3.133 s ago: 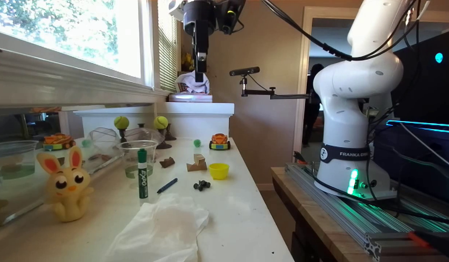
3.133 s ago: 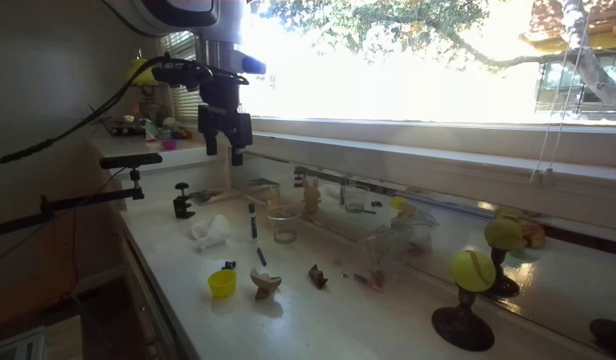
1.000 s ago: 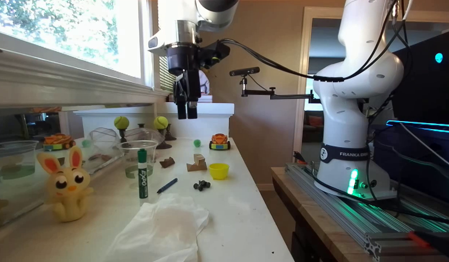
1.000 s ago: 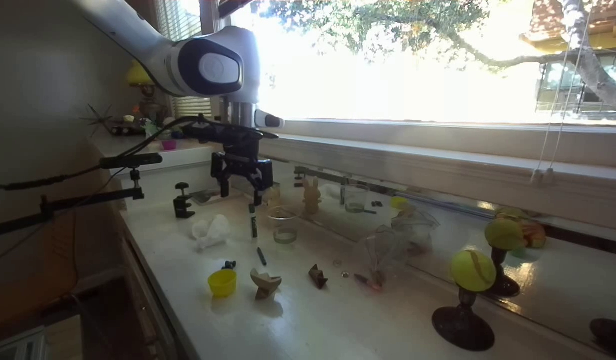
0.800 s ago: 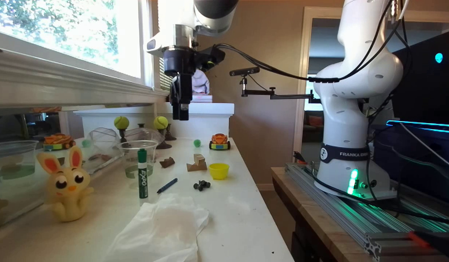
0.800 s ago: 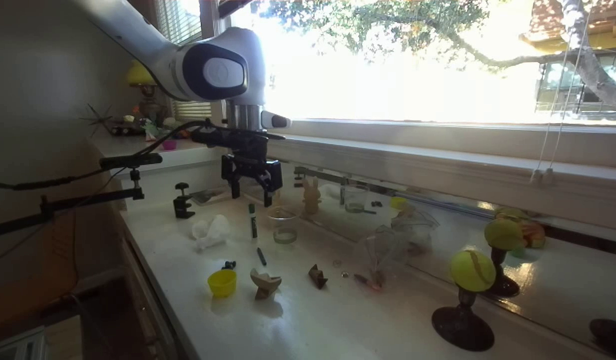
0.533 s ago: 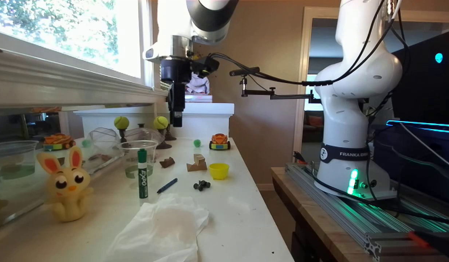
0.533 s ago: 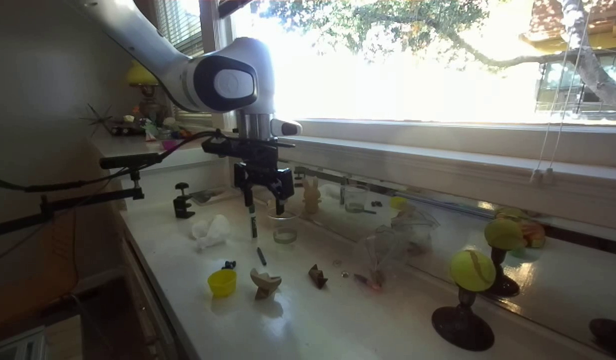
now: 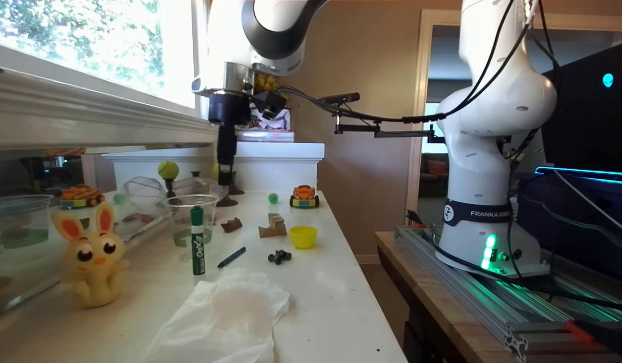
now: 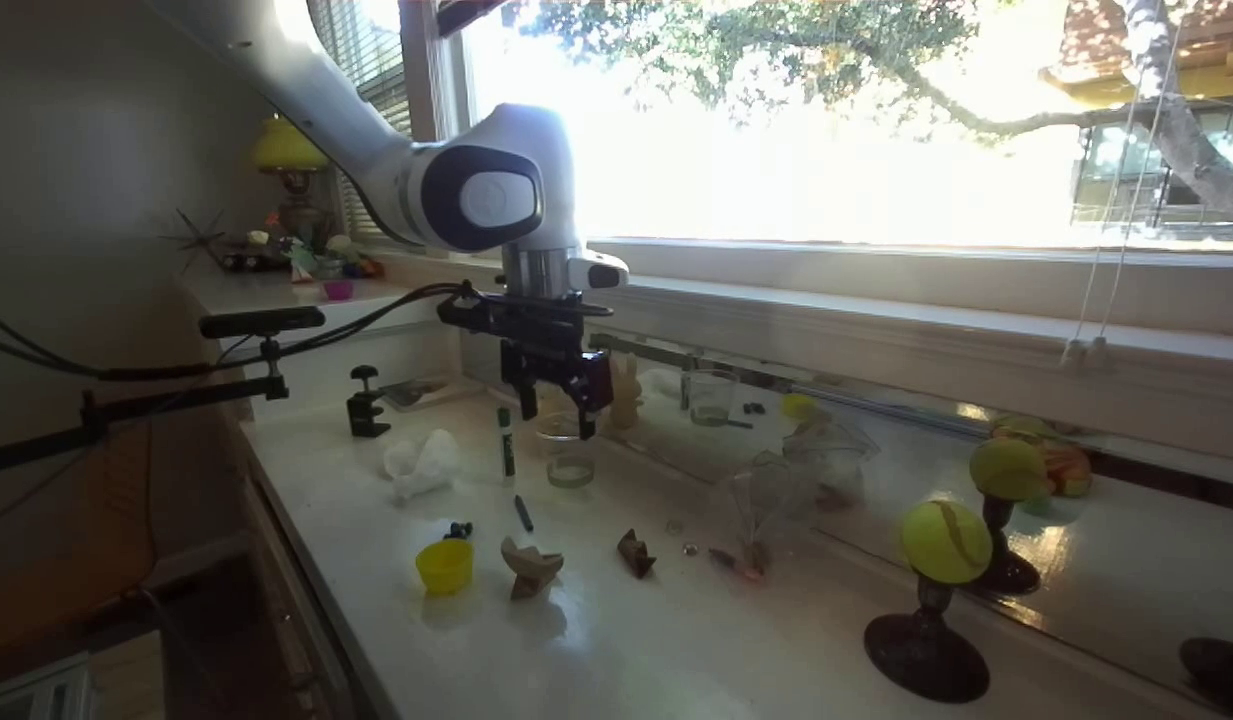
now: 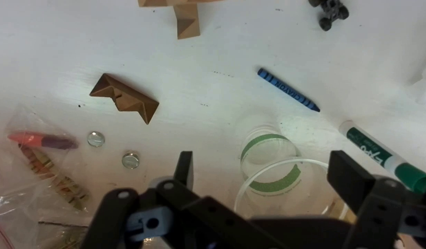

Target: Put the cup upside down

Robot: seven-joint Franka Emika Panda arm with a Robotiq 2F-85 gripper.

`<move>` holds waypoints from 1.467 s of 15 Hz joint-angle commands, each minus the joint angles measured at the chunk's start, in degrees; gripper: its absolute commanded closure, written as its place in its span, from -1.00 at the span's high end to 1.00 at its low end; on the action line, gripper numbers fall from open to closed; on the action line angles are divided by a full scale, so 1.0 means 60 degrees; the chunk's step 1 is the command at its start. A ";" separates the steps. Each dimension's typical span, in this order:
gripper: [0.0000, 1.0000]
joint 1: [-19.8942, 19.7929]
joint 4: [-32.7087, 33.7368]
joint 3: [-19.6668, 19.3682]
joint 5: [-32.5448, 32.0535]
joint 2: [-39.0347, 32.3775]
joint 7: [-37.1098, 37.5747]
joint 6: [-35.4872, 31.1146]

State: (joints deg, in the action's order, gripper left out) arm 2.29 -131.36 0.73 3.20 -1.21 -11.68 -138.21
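A clear plastic cup with a green band stands upright on the white counter, opening up. It shows in both exterior views (image 9: 181, 218) (image 10: 570, 466) and in the wrist view (image 11: 278, 185). My gripper is open and empty in both exterior views (image 9: 225, 180) (image 10: 558, 424), pointing down above the counter near the cup's rim. In the wrist view my gripper (image 11: 263, 167) has its fingers wide apart, with the cup's rim seen between them. The right finger overlaps the rim's edge there. The rim's near part is hidden behind the gripper. I see no clear contact.
A green marker (image 9: 198, 247) stands close beside the cup. A blue crayon (image 11: 288, 90), a yellow cup (image 10: 444, 567), brown cardboard pieces (image 10: 532, 568), a rabbit figure (image 9: 96, 257) and a clear bag (image 11: 36, 173) are around. A mirror (image 10: 736, 450) runs along the window wall.
My gripper has come down and moved toward the window and the clear cup, left in one exterior picture, right in the opposite one. Its fingers stay open. The counter objects have not moved.
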 commanded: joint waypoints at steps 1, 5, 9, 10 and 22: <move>1.00 -0.0078 0.0382 0.0063 0.0373 -0.0402 0.0139 -0.0237; 1.00 -0.0120 0.0554 0.0074 0.0636 -0.0689 0.0159 -0.0405; 1.00 -0.0166 0.0699 0.0081 0.0652 -0.0922 0.0259 -0.0464; 1.00 -0.0176 0.0744 0.0079 0.0606 -0.0978 0.0311 -0.0462; 1.00 -0.0226 0.1239 0.0069 0.0457 -0.1580 0.0717 -0.0319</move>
State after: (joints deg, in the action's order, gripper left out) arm 1.54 -125.71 0.73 5.62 -9.29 -8.89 -140.66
